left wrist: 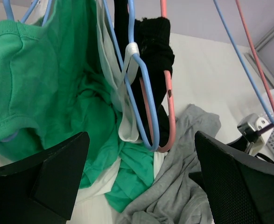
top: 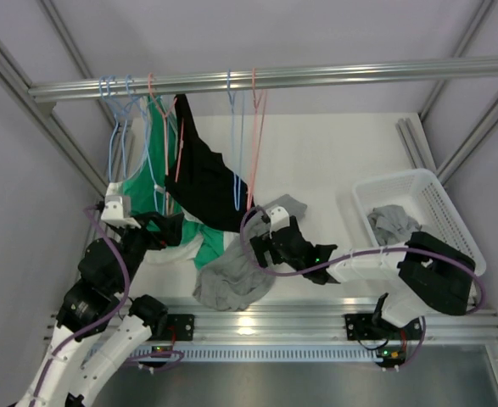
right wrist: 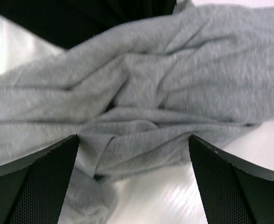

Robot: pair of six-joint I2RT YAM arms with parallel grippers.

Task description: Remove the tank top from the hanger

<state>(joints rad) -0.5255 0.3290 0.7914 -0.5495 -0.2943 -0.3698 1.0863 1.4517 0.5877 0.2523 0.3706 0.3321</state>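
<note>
A green tank top (top: 137, 188) hangs on a blue hanger (top: 117, 136) from the rail, and a black one (top: 202, 174) hangs on a pink hanger (top: 179, 148) beside it. Seen from the left wrist, the green cloth (left wrist: 43, 93), a white garment (left wrist: 123, 126), the black top (left wrist: 155, 42), a blue hanger (left wrist: 144, 98) and a pink hanger (left wrist: 171, 116) hang close together. My left gripper (top: 168, 227) (left wrist: 146, 186) is open below them, holding nothing. A grey garment (top: 232, 278) (right wrist: 151, 93) lies crumpled on the table. My right gripper (top: 267, 246) (right wrist: 134, 182) hovers open over it.
Empty blue and pink hangers (top: 247, 144) hang further right on the metal rail (top: 316, 76). A white basket (top: 435, 191) at the right holds another grey garment (top: 393, 222). Frame posts stand along both sides.
</note>
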